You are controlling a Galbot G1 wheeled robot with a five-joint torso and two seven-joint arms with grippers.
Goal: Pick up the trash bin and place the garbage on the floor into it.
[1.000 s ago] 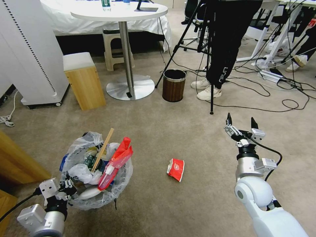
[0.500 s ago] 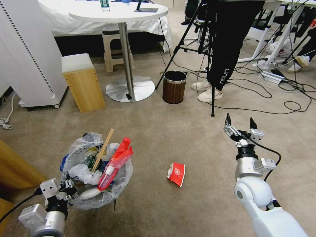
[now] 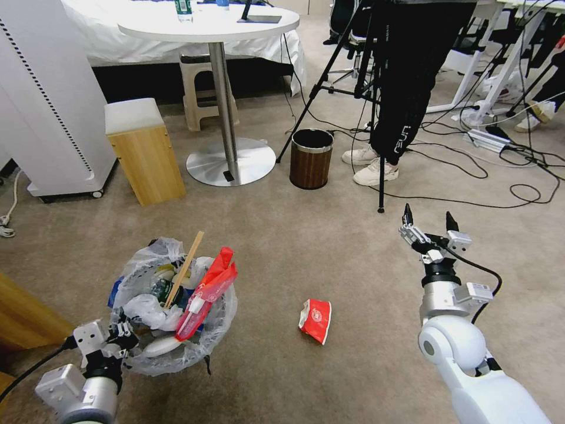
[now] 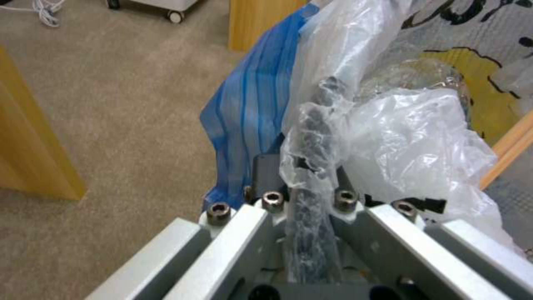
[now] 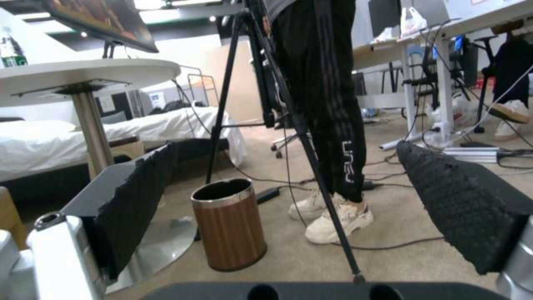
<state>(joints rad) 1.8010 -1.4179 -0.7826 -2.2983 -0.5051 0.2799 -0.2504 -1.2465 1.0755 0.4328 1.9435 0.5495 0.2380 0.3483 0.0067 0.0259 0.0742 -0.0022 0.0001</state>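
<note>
I am holding the trash bin [image 3: 173, 306] by its near rim with my left gripper [image 3: 120, 338], low at my left side. The fingers are pinched tight on the dark rim and the crinkly bag [image 4: 389, 137] folded over it, so the bin hangs from that 1 edge and keeps its mouth upward, ready to take more. It is sitting on or just above the floor [image 3: 329, 247]; I cannot tell which. Inside it a wooden stick [image 3: 183, 268] and a long red packet [image 3: 206, 294] are leaning up past the rim, with a crumpled white plastic bag and a blue wrapper [image 4: 244, 112] packed around them.

My right gripper [image 3: 428, 227] is hovering out ahead on my right, fingers spread wide and gripping nothing, pointing toward the brown wood-grain bin [image 5: 229, 223] farther off.

1 piece of garbage, a crushed red-white cup [image 3: 315, 319], is lying flat on the carpet between my 2 arms, beside the bin and nearer me than the right gripper. I judge that cup is what remains to collect, and the spread fingers suit reaching for it.
</note>
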